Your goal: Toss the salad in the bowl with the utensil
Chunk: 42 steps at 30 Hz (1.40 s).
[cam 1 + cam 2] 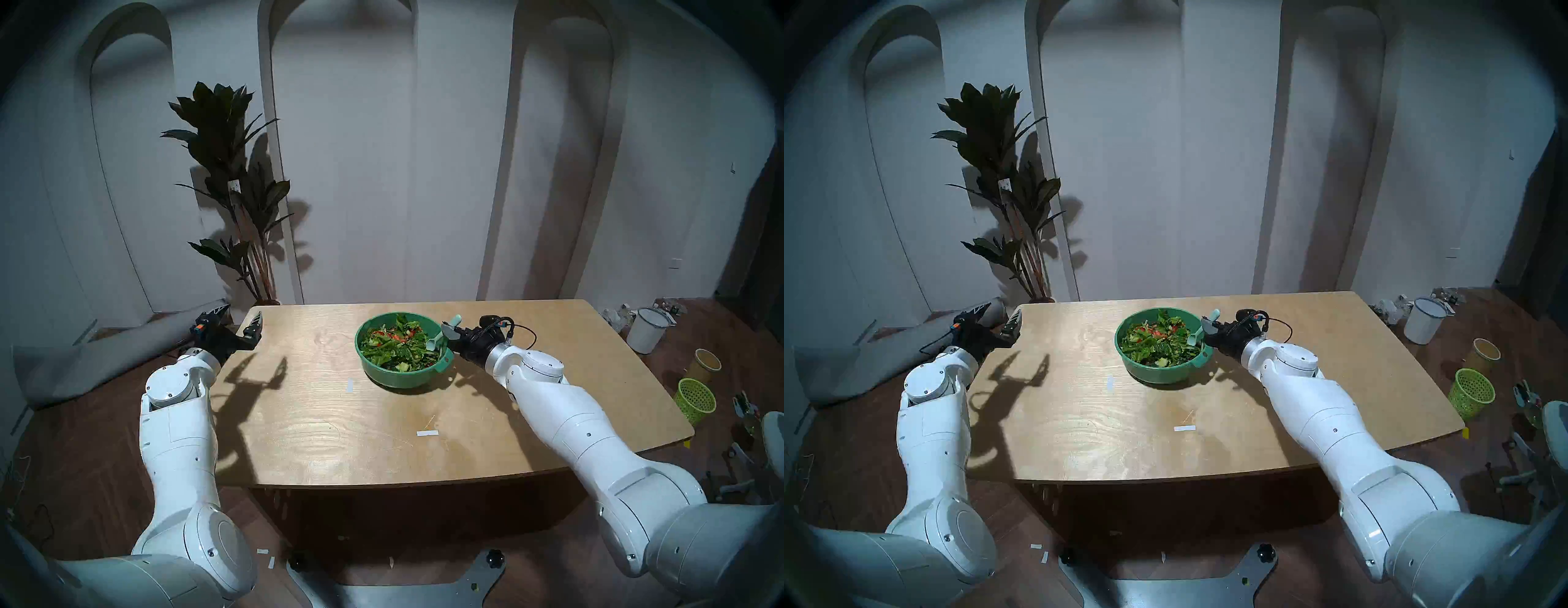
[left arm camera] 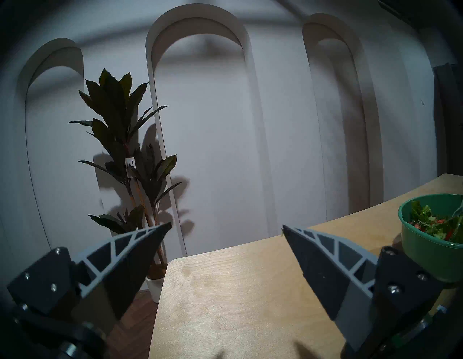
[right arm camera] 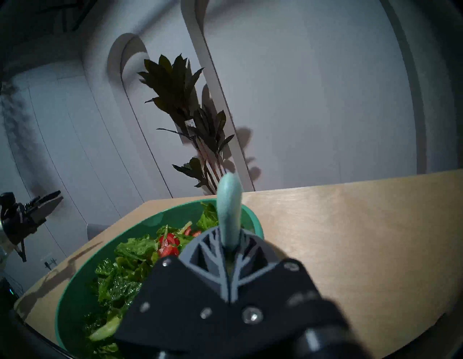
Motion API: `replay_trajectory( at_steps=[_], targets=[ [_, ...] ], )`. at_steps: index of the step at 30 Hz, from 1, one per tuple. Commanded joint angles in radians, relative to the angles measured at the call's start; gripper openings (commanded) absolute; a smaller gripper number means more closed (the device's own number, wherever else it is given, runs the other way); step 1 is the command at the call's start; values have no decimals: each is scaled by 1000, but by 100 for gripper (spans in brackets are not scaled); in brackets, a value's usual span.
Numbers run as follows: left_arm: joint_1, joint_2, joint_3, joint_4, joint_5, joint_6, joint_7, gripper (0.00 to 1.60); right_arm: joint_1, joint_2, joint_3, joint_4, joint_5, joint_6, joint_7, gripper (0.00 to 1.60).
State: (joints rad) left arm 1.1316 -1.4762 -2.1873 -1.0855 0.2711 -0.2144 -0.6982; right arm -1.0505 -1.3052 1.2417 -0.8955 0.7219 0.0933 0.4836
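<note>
A deep green bowl stands on the far middle of the wooden table, filled with salad of green leaves and red tomato pieces. My right gripper hangs over the bowl's right rim, shut on the pale mint spoon. The spoon's head dips onto the salad's right side and its handle end sticks up past the fingers. My left gripper is open and empty over the table's far left corner.
A tall dark potted plant stands behind the table's left corner. On the floor to the right are a white bucket, a tan cup and a lime mesh basket. Two tape strips lie on the tabletop.
</note>
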Motion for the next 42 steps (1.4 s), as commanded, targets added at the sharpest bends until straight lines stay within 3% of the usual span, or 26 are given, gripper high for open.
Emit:
replay_trajectory(
  at_steps=[1, 6, 20, 42],
  targets=[
    [-27, 5, 3, -15, -4, 0, 2, 160, -57, -43, 54, -75, 74, 12, -36, 0],
    [-26, 6, 5, -15, -5, 1, 3, 160, -79, -52, 73, -100, 97, 21, -73, 0],
    [-24, 9, 10, -15, -10, 1, 6, 160, -67, -42, 50, -107, 64, -7, -98, 0],
    [-22, 12, 17, -15, -16, 2, 10, 160, -32, -32, 56, -66, 23, -38, -88, 0]
  ],
)
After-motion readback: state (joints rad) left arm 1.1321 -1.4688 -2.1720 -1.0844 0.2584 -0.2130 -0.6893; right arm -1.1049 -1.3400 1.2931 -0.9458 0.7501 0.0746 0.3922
